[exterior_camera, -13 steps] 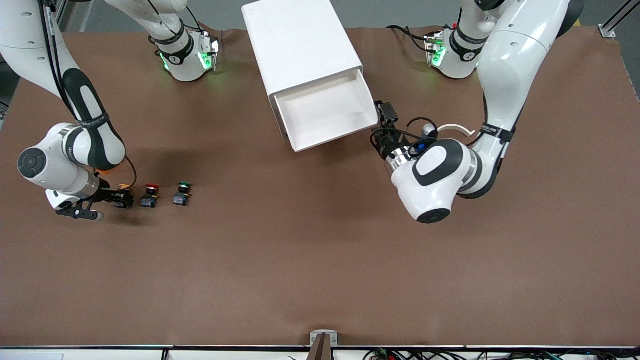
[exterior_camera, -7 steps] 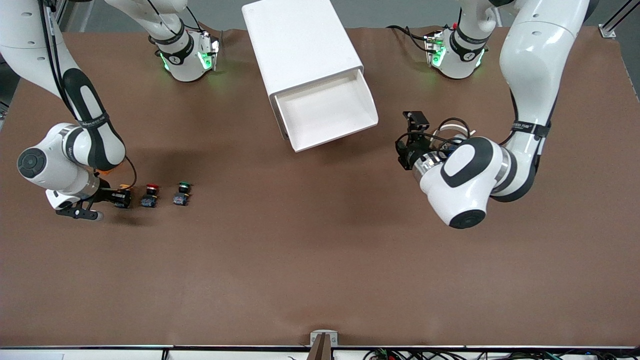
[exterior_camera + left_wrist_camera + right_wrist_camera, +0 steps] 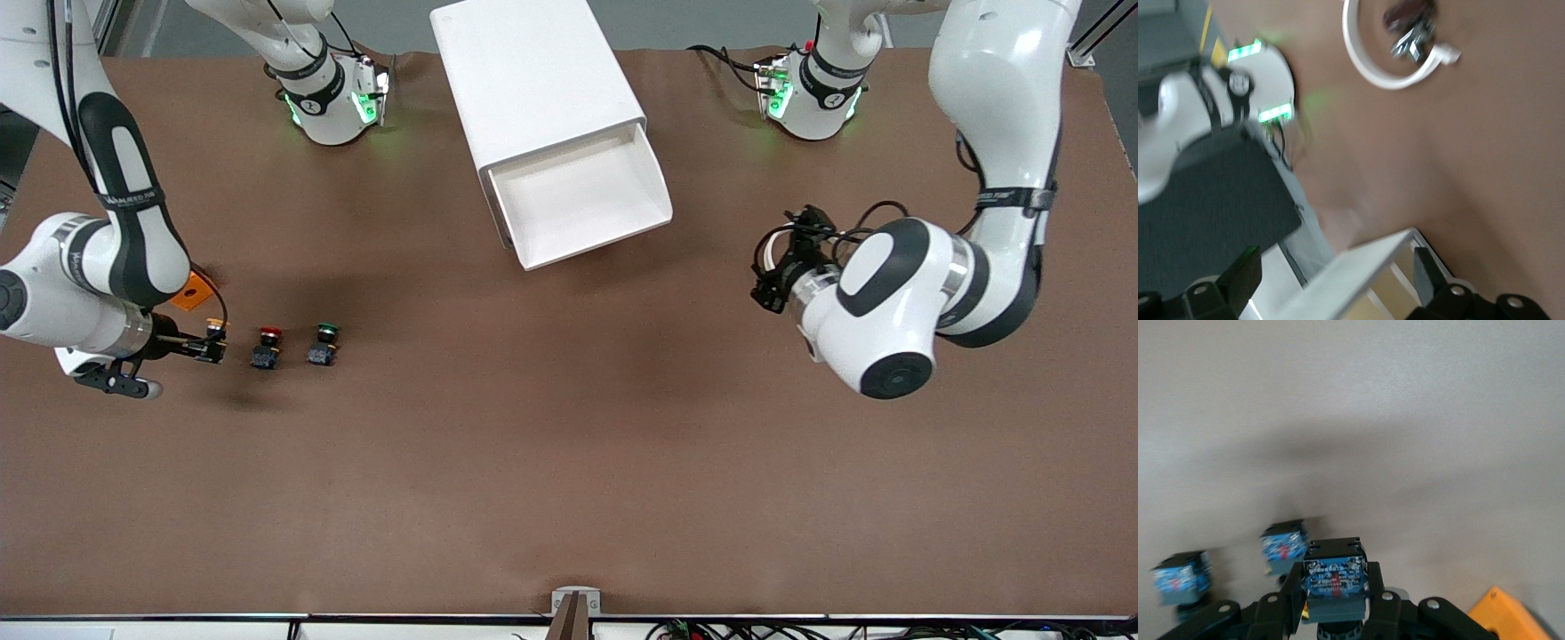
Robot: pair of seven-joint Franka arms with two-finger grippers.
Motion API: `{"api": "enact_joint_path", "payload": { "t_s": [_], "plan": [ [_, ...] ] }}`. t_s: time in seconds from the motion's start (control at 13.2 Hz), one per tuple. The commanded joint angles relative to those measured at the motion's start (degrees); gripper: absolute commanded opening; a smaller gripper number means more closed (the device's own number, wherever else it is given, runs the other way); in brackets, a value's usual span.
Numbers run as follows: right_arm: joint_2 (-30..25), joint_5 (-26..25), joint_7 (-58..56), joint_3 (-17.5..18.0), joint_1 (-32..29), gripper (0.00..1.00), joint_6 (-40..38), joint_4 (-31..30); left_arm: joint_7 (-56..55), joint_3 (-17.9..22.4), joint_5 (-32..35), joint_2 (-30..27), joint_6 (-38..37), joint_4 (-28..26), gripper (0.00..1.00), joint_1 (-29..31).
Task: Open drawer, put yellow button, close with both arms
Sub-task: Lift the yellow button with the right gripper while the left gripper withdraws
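The drawer (image 3: 578, 197) is pulled out of the top of the white cabinet (image 3: 533, 80) and its tray is empty. My right gripper (image 3: 212, 345) is shut on the yellow button (image 3: 214, 326) and holds it just above the table beside the red-capped button (image 3: 267, 347). In the right wrist view the black fingers (image 3: 1288, 597) clamp the blue body of the yellow button (image 3: 1335, 581). My left gripper (image 3: 765, 289) is open and empty, off toward the left arm's end of the table from the drawer. The drawer's white rim (image 3: 1365, 267) shows far off between its fingers (image 3: 1238, 280).
The green-capped button (image 3: 324, 344) stands beside the red one; both show in the right wrist view, one (image 3: 1283, 547) closer than the other (image 3: 1179, 580). An orange block (image 3: 194, 292) lies beside the right arm's wrist.
My left gripper has drawn back from the drawer's front toward the left arm's end of the table. My right gripper has lifted slightly with the yellow button in it.
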Motion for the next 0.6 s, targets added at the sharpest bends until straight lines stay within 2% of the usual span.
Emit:
{"api": "enact_joint_path", "payload": {
  "t_s": [0.0, 0.3, 0.53],
  "plan": [
    [-3.50, 1.09, 8.17, 0.02, 2.95, 0.00, -8.43, 2.58, 13.70, -0.24, 4.87, -7.34, 3.96, -8.05, 1.00, 3.92],
    [-9.39, 1.97, 26.09, 0.11, 11.56, 0.00, -21.70, 7.06, 30.50, -0.15, 8.22, -15.95, 20.63, -21.31, 1.00, 9.63],
    [-12.56, 5.05, 42.16, 0.11, 20.07, 0.00, -30.06, 12.06, 39.82, -0.24, 10.67, -19.04, 30.40, -27.82, 1.00, 13.59]
  ]
}}
